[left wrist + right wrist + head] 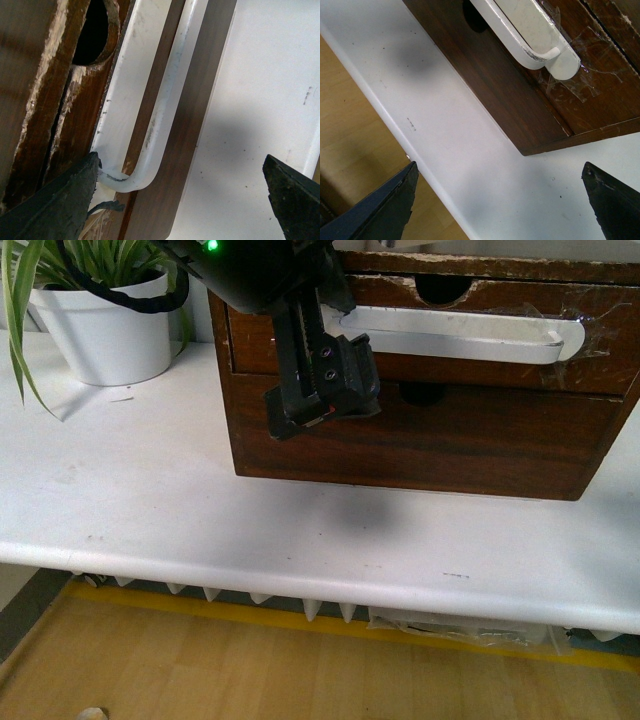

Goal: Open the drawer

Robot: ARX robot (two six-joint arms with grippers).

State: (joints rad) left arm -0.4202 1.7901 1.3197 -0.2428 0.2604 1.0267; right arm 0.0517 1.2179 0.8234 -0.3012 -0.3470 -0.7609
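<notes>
Front view places the drawer (450,375) at upper right, with the left gripper (325,405), jaws spread wide, at the frame-left end of the handle (470,335); approach appears complete, so next: clamp handle, pull.

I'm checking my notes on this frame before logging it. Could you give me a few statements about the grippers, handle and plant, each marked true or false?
1. The left gripper is open. True.
2. The right gripper grips the handle. False: it is open over the table, apart from the handle.
3. The handle is taped to the drawer. True.
4. The plant pot stands right of the drawer. False: in the front view it stands to the left.
</notes>
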